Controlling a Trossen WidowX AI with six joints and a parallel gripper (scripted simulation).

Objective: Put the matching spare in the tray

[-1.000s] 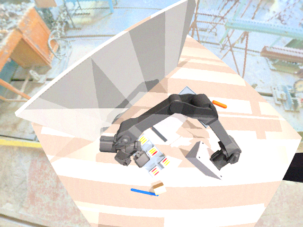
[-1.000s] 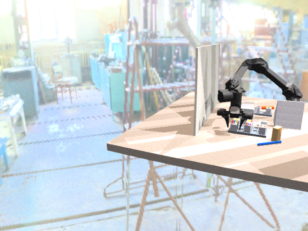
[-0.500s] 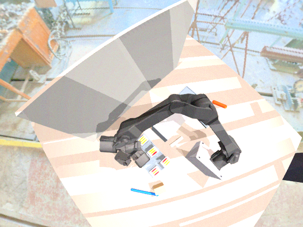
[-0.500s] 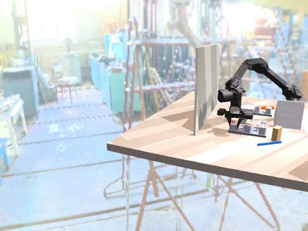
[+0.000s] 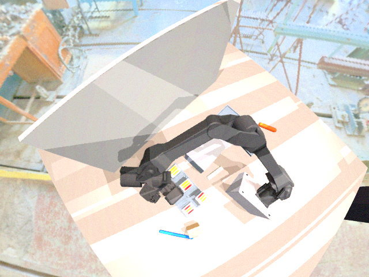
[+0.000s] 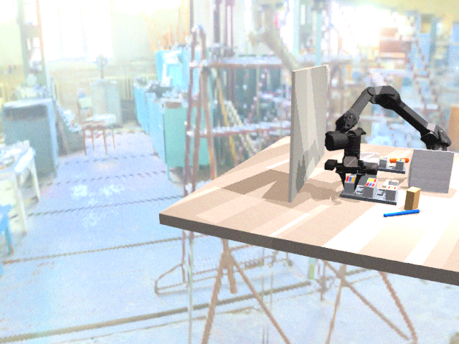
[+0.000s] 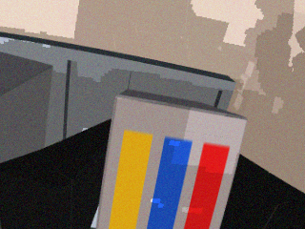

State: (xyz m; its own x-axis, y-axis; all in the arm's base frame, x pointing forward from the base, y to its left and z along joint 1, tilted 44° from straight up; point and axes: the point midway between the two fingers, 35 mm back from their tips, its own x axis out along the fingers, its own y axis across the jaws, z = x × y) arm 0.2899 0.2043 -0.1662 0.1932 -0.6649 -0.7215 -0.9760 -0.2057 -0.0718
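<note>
The pincer [image 6: 350, 176] is clamped on a grey spare [image 7: 168, 191] striped yellow, blue and red, which sits at the end of the spare rack [image 6: 370, 197] nearest the upright grey panel [image 6: 308, 125], mid-tabletop [image 6: 259, 218]. Other spares [image 5: 185, 184] stand alongside it.

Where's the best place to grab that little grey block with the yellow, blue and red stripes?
By its two flat side walls, from straight above. The spare stands upright in the rack, neighbours alongside, so only its top is free. The gripper is already shut on it that way.
</note>
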